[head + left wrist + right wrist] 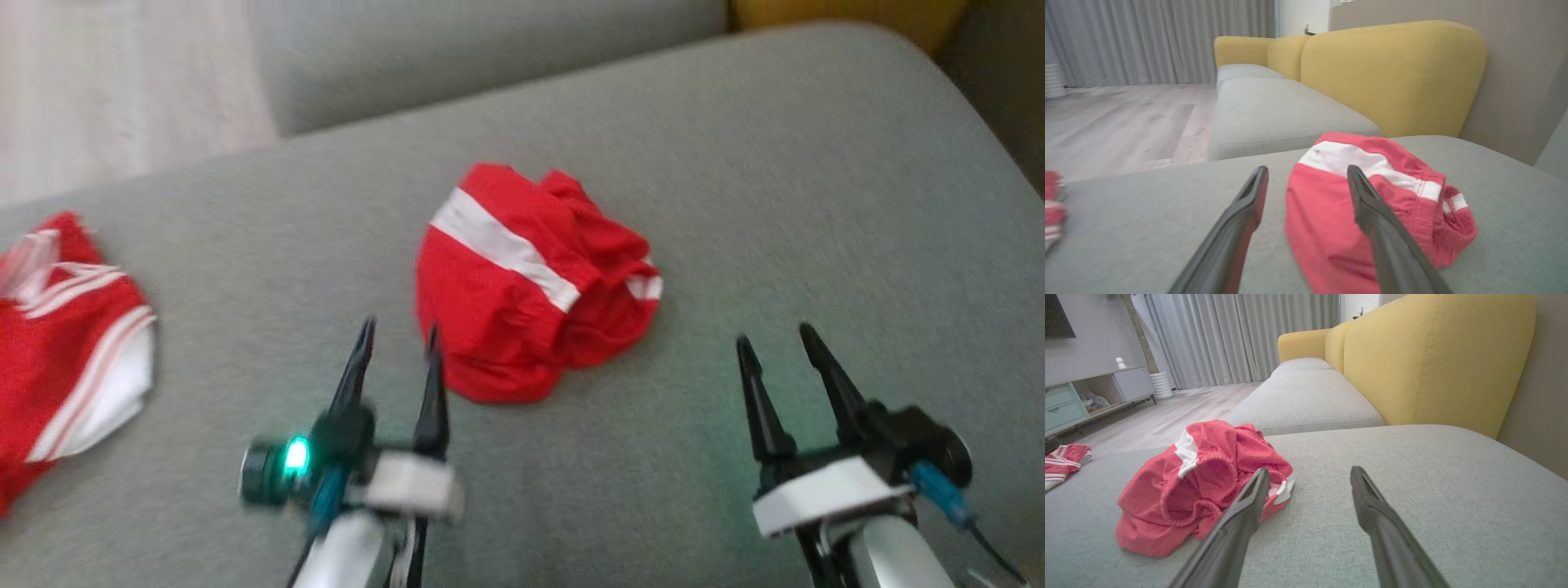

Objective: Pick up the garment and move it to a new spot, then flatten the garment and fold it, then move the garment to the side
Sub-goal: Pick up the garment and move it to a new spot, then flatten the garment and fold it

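The crumpled red garment [531,286] lay on the grey cushion [816,163], at one o'clock from the left gripper [398,331] and ten o'clock from the right gripper [775,336]. Both grippers stood spread wide, holding nothing. Another red-and-white piece [65,343] lay at nine o'clock.

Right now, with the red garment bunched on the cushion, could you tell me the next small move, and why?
Probably move the left gripper back and to the left, away from the red garment: it lies crumpled on the grey cushion, and the right gripper, like the left, stands open and empty.
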### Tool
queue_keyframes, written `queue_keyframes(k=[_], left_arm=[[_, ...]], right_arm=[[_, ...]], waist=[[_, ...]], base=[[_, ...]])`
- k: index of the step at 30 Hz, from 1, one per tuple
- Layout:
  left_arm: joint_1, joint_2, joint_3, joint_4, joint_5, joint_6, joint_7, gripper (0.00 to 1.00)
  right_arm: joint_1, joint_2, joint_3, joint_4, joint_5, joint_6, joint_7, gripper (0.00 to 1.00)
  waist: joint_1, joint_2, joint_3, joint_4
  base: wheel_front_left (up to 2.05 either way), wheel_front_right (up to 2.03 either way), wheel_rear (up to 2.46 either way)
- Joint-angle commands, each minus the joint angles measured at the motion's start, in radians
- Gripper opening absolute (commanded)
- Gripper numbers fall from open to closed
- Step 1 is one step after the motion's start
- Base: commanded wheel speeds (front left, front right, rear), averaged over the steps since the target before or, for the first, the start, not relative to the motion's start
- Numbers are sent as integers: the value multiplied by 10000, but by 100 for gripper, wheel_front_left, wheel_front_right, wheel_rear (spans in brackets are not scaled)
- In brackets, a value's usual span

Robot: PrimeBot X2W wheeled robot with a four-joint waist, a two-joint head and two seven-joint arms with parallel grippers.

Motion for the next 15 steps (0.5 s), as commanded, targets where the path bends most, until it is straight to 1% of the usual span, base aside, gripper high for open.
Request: queue_keyframes(k=[1,3,7,8,11,13,15], left_arm=[[452,119,676,-958,267,92,-78,100],[1137,119,1049,-1654,440,130,-78,100],[2392,118,1662,-2885,676,282,-78,100],[2392,118,1662,-2885,676,282,-78,100],[3194,118,1959,-3494,772,474,-79,100],[3629,118,2027,-3617,968,513,-79,100],[3951,118,2186,-3672,740,653,-79,100]], right_arm=[[38,-7,103,-275,-86,-7,-38,100],[245,-7,-15,-245,-92,-7,-38,100],[583,-7,-160,-142,-133,-7,-38,100],[583,-7,-160,-142,-133,-7,-38,100],[881,-7,-239,-195,-165,-7,-38,100],[1060,-7,-172,-325,-27,-7,-38,100],[1188,-7,-137,-442,31,-7,-38,100]], waist=[[2,-1,-803,844],[2,-1,-1050,1109],[2,-1,-1408,1414],[2,-1,-1408,1414],[2,-1,-1626,1553],[2,-1,-1721,1627],[2,-1,-1769,1675]], base=[[0,0,0],[0,0,0],[0,0,0],[0,0,0],[0,0,0],[0,0,0],[0,0,0]])
